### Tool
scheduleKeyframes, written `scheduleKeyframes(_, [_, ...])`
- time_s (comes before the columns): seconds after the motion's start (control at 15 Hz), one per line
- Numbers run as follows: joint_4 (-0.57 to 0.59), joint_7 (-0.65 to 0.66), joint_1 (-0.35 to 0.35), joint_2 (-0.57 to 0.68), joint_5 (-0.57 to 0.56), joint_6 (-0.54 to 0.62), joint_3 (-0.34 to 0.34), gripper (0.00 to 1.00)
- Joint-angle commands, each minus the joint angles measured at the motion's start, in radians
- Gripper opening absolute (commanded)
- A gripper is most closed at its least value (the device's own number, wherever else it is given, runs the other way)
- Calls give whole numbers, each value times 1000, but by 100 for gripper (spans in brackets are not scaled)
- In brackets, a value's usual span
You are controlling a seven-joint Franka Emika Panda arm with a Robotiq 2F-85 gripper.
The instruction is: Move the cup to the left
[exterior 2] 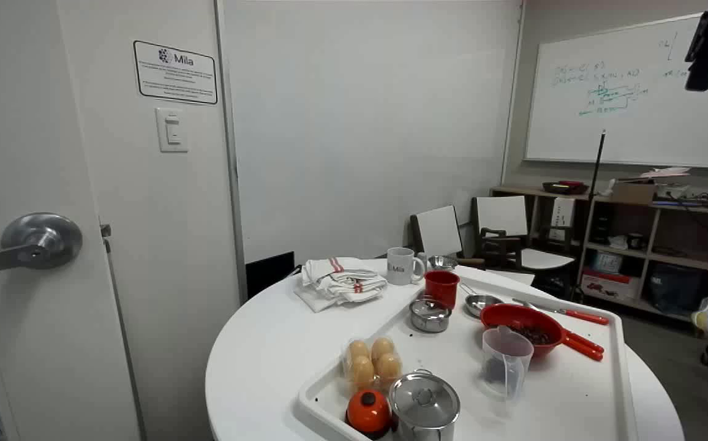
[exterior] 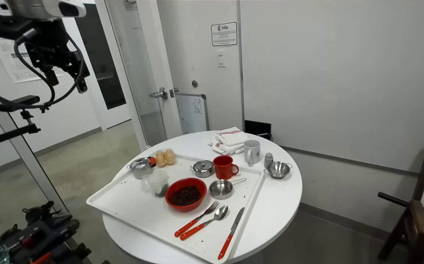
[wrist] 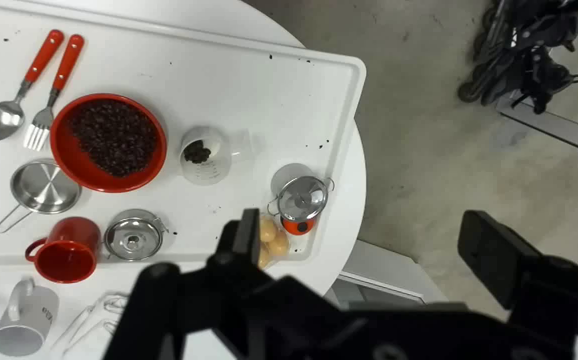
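Observation:
Several cup-like things stand in view, and I cannot tell which is the task's cup. A red mug stands upright on the tray in both exterior views and lower left in the wrist view. A light grey mug stands off the tray beside the towels; it also shows in the wrist view. A clear plastic measuring cup with dark bits inside stands on the tray. My gripper is high above the table, apart from everything. Its fingers are wide open and empty in the wrist view.
The white tray on the round table also holds a red bowl of dark beans, a lidded pot, eggs, a small pan and cutlery. Folded towels lie behind. A door stands close by.

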Motion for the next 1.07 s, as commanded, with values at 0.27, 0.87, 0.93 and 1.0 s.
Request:
scheduleKeyframes(0.27, [7, 6, -17, 9, 27, -9, 13, 100])
scheduleKeyframes(0.87, [-4, 490, -148, 108, -33, 202, 208, 100])
scheduleKeyframes(0.93, [1, 549, -163, 131, -54, 209, 236, 100])
scheduleKeyframes(1.0, [8, 607, -178, 153, -79, 209, 263, 100])
